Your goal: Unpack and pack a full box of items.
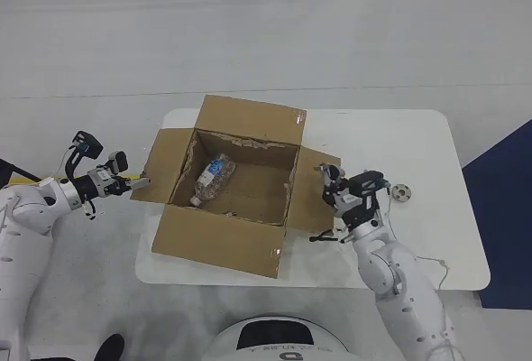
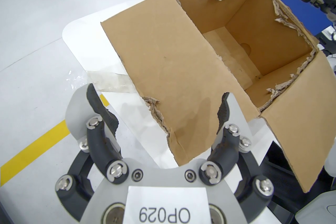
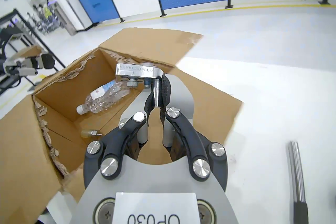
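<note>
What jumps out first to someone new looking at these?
The open cardboard box with torn edges on the table, a plastic bottle lying inside. Next, the right gripper shut on a metal part at the box's right flap, and the left gripper open at the left flap.

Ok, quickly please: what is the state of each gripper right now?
Left gripper: open, holding nothing.
Right gripper: closed, holding a metal part.
</note>
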Robot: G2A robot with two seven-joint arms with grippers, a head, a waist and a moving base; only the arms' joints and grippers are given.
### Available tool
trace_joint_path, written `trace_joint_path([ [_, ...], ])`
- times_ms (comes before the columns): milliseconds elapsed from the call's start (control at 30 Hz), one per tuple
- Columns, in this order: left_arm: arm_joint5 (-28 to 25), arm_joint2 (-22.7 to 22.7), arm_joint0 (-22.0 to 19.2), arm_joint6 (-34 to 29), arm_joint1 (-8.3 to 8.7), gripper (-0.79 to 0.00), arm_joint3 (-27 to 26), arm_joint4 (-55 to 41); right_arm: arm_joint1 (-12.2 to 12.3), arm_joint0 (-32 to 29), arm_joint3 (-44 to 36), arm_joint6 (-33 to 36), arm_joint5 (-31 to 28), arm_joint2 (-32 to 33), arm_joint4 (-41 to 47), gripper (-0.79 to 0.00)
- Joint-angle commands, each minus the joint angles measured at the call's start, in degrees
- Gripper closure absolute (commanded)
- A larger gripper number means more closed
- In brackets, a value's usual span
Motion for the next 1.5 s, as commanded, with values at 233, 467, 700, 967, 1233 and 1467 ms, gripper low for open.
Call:
trace_joint_path([
  [233, 0.0, 0.0, 0.0, 0.0, 0.00, -0.785, 0.0, 0.0, 1.2, -12.1, 1.1, -3.2, 1.6, 15.4, 3.6, 0.000],
  [467, 0.0, 0.0, 0.0, 0.0, 0.00, -0.785, 0.0, 0.0, 1.7, -9.8, 0.9, 13.3, 10.8, 16.1, -5.1, 0.000],
  [700, 0.0, 0.0, 0.0, 0.0, 0.00, -0.785, 0.0, 0.0, 2.2, -7.1, 3.4, 22.0, 11.1, 14.2, -15.8, 0.000],
  [967, 0.0, 0.0, 0.0, 0.0, 0.00, -0.785, 0.0, 0.0, 2.4, -5.6, 4.8, 26.2, 11.9, 14.0, -19.8, 0.000],
  [1233, 0.0, 0.0, 0.0, 0.0, 0.00, -0.785, 0.0, 0.0, 2.4, -4.3, 4.9, 29.9, 12.6, 12.9, -23.2, -0.265],
  [1467, 0.0, 0.0, 0.0, 0.0, 0.00, -0.785, 0.0, 0.0, 2.4, -4.4, 3.0, 31.6, 12.9, 13.4, -23.8, -0.369],
])
